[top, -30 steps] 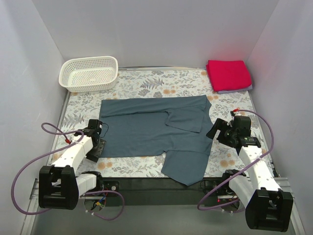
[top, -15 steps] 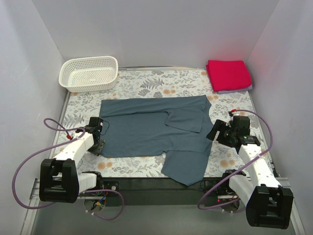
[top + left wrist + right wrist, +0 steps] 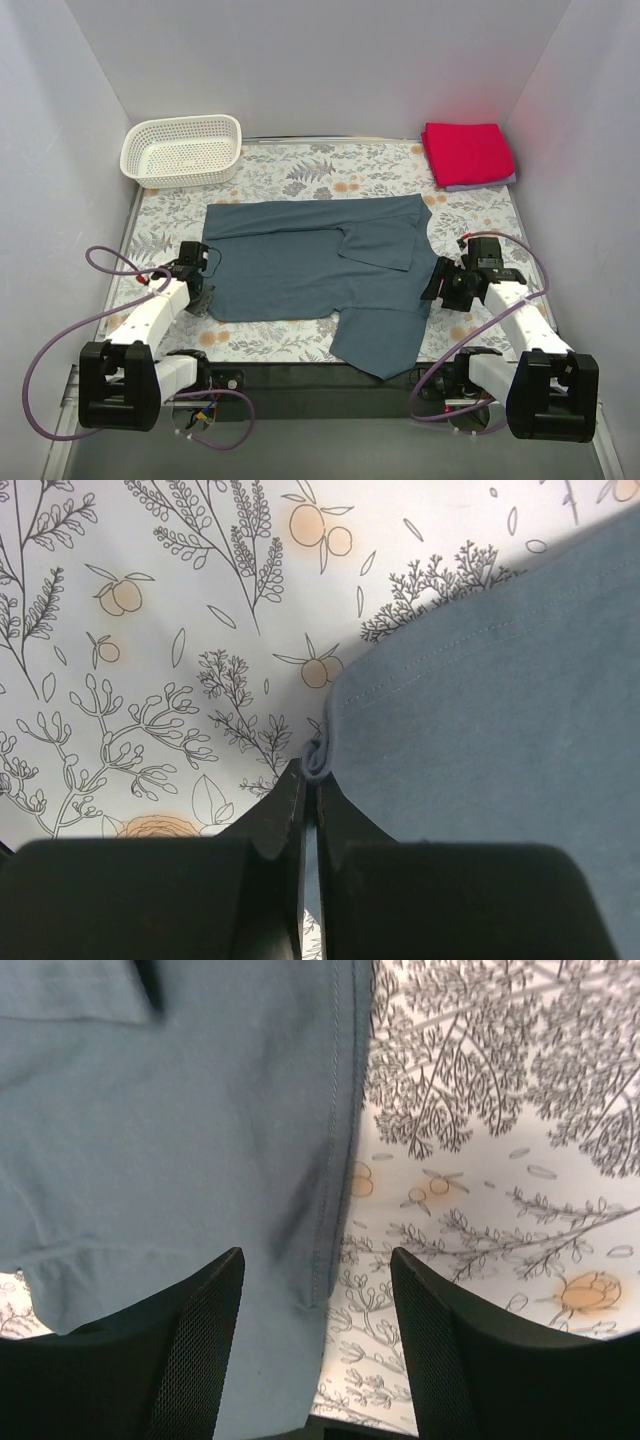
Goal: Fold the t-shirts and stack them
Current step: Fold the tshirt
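Left wrist: L gripper (image 3: 310, 775) clenched on blue shirt (image 3: 300, 265) at its 8 o'clock corner; shirt lies flat, centre. R gripper (image 3: 315, 1260) is open astride the 4 o'clock hem. Fold step starting, I'd say: R must pinch, then both lift together.

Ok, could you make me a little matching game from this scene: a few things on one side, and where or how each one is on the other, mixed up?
Things:
1. basket
2. red t-shirt
3. blue-grey t-shirt
4. left gripper

Place or state:
a. spread out flat in the middle
b. far left corner
c. folded, far right corner
d. shut on a shirt corner

Pairs: 1-b, 2-c, 3-a, 4-d
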